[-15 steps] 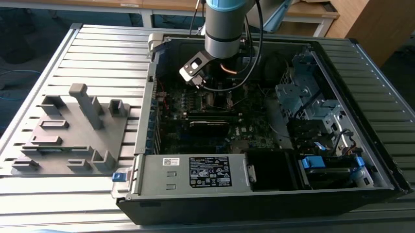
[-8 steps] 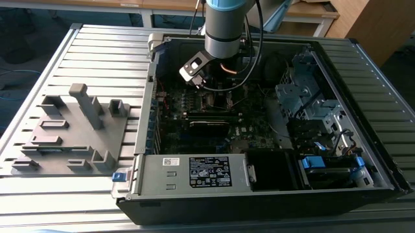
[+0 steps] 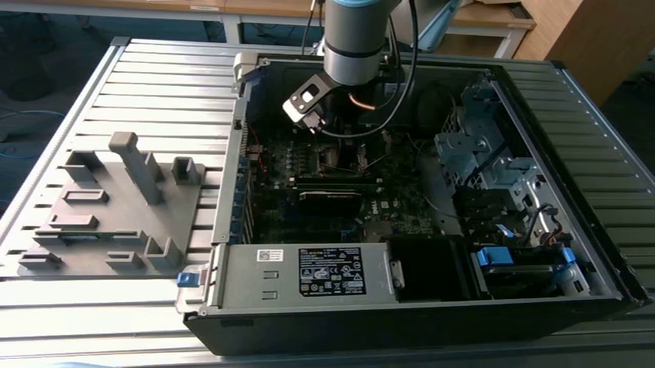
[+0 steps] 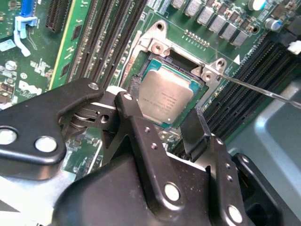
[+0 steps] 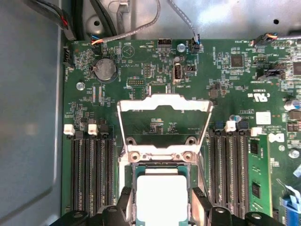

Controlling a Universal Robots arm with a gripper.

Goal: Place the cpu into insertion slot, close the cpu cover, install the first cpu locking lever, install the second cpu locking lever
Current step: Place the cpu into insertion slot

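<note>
The cpu [image 4: 164, 96], a thin square chip with a silvery face, lies flat in the insertion slot [image 4: 159, 46], whose metal rim frames it. My gripper [image 4: 165, 102] straddles the chip, its two black fingers [image 4: 135, 89] parted on either side. In the first wrist view the cpu [image 5: 160, 195] sits between the same fingers [image 5: 197, 200]. Past it, the cpu cover [image 5: 162, 104], a silvery frame with a big window, stands swung up and open. A thin wire locking lever [image 4: 256, 88] juts out from a socket corner. In the exterior view the gripper [image 3: 340, 138] is down inside the computer case.
Rows of black memory slots [image 5: 91, 174] flank the socket on both sides. The open case [image 3: 409, 307] walls the motherboard in, with a power supply [image 3: 307, 272] in front and a drive cage [image 3: 481, 149] at the exterior view's right. A grey fixture [image 3: 113, 207] stands at its left.
</note>
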